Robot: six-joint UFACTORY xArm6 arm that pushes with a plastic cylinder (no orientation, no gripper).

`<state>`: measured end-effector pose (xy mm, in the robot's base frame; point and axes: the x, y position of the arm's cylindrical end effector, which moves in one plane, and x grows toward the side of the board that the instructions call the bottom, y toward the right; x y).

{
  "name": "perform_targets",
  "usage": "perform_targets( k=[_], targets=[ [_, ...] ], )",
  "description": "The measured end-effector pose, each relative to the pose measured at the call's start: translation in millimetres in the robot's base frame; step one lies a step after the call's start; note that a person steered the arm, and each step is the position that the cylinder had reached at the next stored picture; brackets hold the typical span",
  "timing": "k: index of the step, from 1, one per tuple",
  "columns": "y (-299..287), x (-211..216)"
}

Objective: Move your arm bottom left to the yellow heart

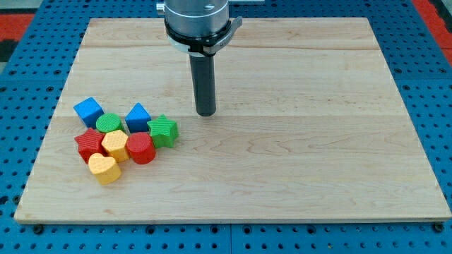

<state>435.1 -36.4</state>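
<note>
**Op:** Camera view has my tip (pixel 205 113) on bare board, near the middle, well apart from the cluster at the view's lower left. No jaws on this rig, just a straight rod, so nothing to spread or pinch.

**Sup:** Why's it parked out there?

**Op:** My guess: clear approach. Blocks are bunched tight, so coming straight at them would shove the green star (pixel 164 131) first, since that's the nearest one to the tip.

**Sup:** Where's the target?

**Op:** Yellow heart (pixel 104 169) sits at the cluster's bottom, closest to the view's bottom-left corner of the wooden board (pixel 296 176). It's touching the yellow hexagon-ish block (pixel 115 145) above it, w/ the red star-ish block (pixel 89 144) just beside, up-left.

**Sup:** Looks like?

**Op:** Bright yellow, ribbed sides, flat top, lobes pointing roughly toward the view's top. Lying flat.

**Sup:** Rest of the pile?

**Op:** Red cylinder (pixel 141 148) right of the hexagon, green cylinder (pixel 109 123) behind, blue cube (pixel 89 111) and a 2nd blue block (pixel 138 116) at the back.

**Sup:** Route?

**Op:** I'd swing below the pile, then end bottom-left of the heart. Risk: clipping the red cylinder en route.
</note>
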Motion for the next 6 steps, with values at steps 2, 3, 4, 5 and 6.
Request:
perform_targets(
  k=[2, 3, 4, 5, 6],
  targets=[
    [0.0, 3.5],
    [4.3, 8.1],
    [21.3, 30.2],
    [17.3, 77.4],
    [-47.9, 118.1]
  ],
)
